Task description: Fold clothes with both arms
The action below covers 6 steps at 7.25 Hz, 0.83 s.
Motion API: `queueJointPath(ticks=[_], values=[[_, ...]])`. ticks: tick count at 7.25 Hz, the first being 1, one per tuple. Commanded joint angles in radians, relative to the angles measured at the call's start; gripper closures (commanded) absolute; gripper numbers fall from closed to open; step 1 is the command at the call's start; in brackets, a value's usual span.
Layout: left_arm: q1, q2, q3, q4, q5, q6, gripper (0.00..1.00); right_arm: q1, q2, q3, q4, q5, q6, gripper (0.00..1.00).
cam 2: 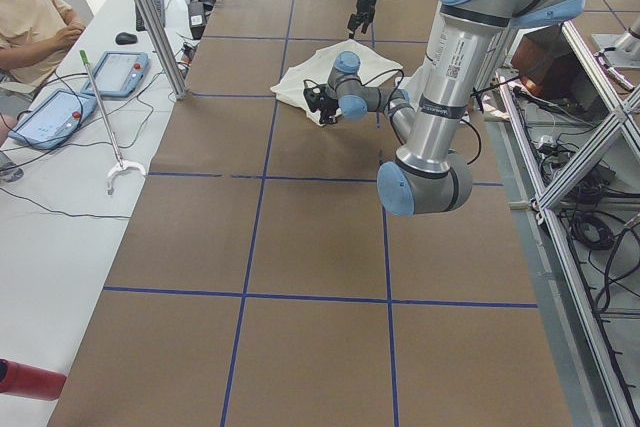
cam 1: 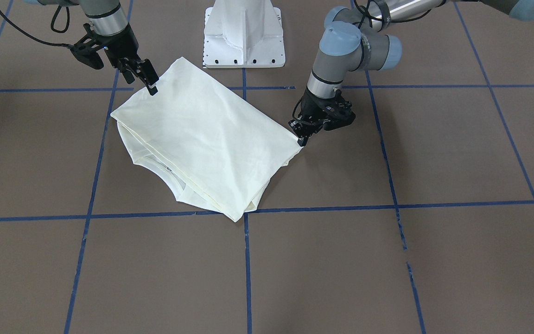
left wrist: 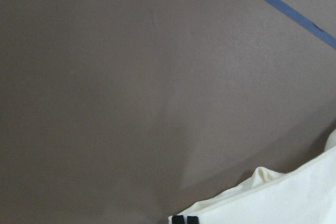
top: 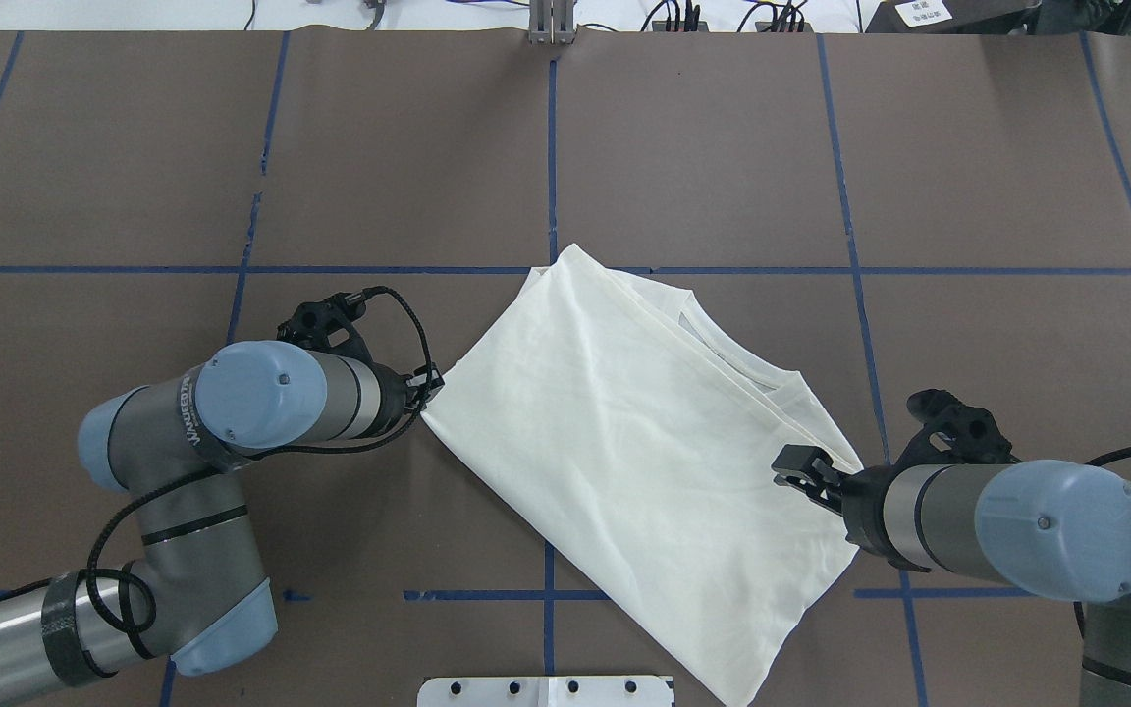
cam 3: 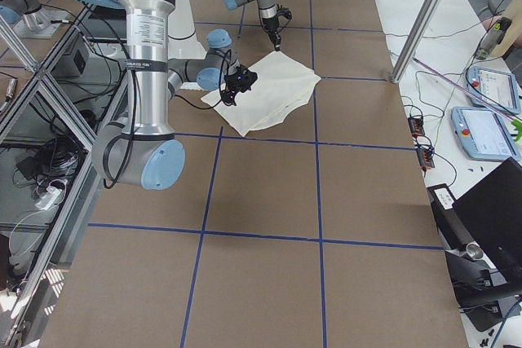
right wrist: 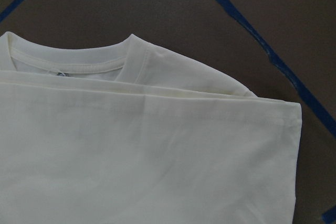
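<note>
One brown table (top: pixel 134 147) carries everything, and the shirt (top: pixel 624 442) lies flat on it, folded into a plain cream oblong between my two grippers. Its long axis runs slantwise, from the far side by the left gripper (top: pixel 428 391) to the near side by the right gripper (top: pixel 789 469). So each set of jaws sits at a diagonally opposite corner, with the cloth spreading inward from both.

The left jaws touch their corner. In the wrist view the fingertips (left wrist: pixel 178 219) are drawn together at the very edge of the cloth – whether any fabric is nipped between them I cannot tell. The right jaws look parted and sit just over their corner, gripping nothing. The collar (right wrist: pixel 68 64) peeks from under the top layer, ahead of them.

I judge the next fold goes across the long axis – each arm is nearer to one short end.
</note>
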Motion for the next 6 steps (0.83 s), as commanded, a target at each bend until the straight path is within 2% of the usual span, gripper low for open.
queueJointPath(ticks=[1, 2, 3, 4, 5, 6], values=[[-0.155, -0.073, 0.068, -0.006, -0.008, 0.135, 1.0, -0.001, 0.034, -0.006, 0.001, -0.003, 0.002, 0.0], [-0.234, -0.212, 0.241, -0.022, -0.011, 0.163, 1.0, -0.001, 0.067, -0.025, 0.002, -0.021, 0.008, 0.0], [-0.295, -0.352, 0.459, -0.13, -0.023, 0.165, 1.0, -0.001, 0.125, -0.058, 0.001, -0.071, 0.013, 0.0], [-0.334, -0.446, 0.664, -0.281, -0.065, 0.169, 1.0, 0.001, 0.146, -0.08, 0.001, -0.087, 0.013, 0.0], [-0.345, -0.468, 0.731, -0.34, -0.067, 0.183, 1.0, 0.001, 0.162, -0.08, 0.002, -0.087, 0.013, 0.0], [-0.345, -0.468, 0.724, -0.343, -0.07, 0.2, 0.65, -0.002, 0.178, -0.091, 0.002, -0.09, 0.014, 0.0]])
